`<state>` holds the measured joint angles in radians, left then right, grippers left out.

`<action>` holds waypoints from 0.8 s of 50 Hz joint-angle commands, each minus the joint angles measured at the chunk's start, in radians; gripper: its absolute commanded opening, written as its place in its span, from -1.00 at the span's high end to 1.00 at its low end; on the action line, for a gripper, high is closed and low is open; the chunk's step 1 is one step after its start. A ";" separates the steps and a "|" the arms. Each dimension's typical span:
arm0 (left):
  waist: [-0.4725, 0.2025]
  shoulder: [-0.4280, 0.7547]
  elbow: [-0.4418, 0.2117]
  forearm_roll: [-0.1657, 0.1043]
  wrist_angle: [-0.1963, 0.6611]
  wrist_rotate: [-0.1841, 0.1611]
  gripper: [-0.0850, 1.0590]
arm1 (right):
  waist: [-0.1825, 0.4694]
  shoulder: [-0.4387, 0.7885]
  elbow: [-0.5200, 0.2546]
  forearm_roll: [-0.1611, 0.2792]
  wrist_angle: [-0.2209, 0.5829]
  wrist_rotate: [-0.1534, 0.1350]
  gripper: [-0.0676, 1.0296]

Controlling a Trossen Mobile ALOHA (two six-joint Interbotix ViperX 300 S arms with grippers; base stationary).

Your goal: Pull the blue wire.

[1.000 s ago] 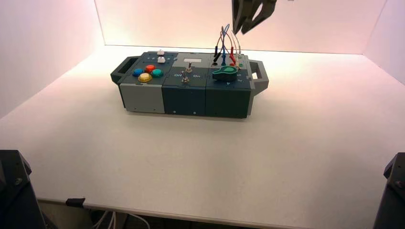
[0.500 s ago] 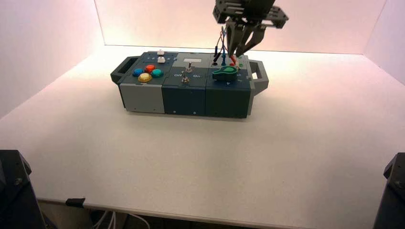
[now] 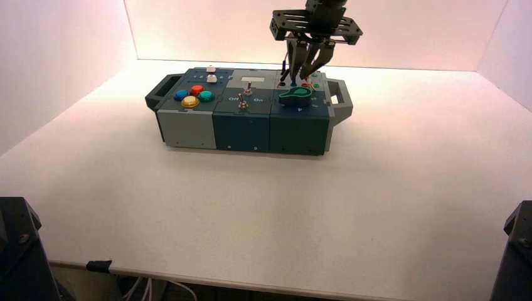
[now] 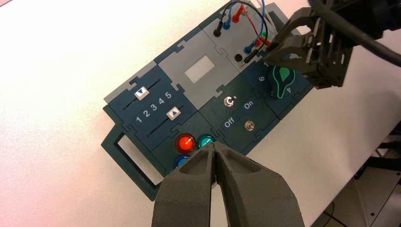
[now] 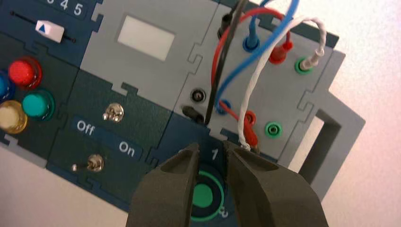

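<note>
Down toward the wire cluster and a little leftward comes the right gripper [image 3: 298,76] since the earlier high view, while the box [image 3: 241,132] sits where it was. Its fingers [image 5: 165,189] are spread, with nothing pinched between them, and they hang over the near edge of the socket panel [image 5: 295,90], close to the green knob [image 5: 202,196]. The blue wire [image 5: 255,54] arches over that panel at the box's right end, between a far blue socket and a nearer one. Its loop leans across the red-plugged lead [image 5: 222,47], with the black lead [image 5: 220,71] and the white lead [image 5: 255,78] crowding it on either side. What the coming move turns on is that the blue wire lies just beyond the fingertips, on the far side from the robot, its long axis running roughly near to far, so the fingers probably need to slide forward and straddle it before closing. The right arm is clearly the nearer one for this. A close too early or too far over could snag the white or black lead instead. The left gripper [image 4: 213,145] waits idle, its fingers pressed together, out of the high view, its wrist view taking in the button end of the box.
</note>
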<state>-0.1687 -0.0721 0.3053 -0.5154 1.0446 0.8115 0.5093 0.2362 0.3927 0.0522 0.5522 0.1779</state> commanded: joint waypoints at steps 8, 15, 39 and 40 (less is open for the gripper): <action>-0.003 -0.020 -0.011 -0.006 -0.005 0.009 0.90 | -0.005 0.008 -0.067 -0.031 -0.003 -0.002 0.40; -0.003 -0.020 -0.009 -0.006 -0.005 0.009 0.90 | -0.003 0.021 -0.081 -0.041 -0.003 -0.003 0.40; -0.003 -0.020 -0.009 -0.005 -0.005 0.011 0.90 | -0.017 0.051 -0.133 -0.098 0.043 -0.003 0.41; -0.003 -0.020 -0.009 -0.006 -0.005 0.011 0.90 | -0.018 0.051 -0.133 -0.098 0.044 -0.003 0.41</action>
<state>-0.1687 -0.0721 0.3053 -0.5154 1.0446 0.8130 0.5001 0.3053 0.2915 -0.0414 0.5890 0.1749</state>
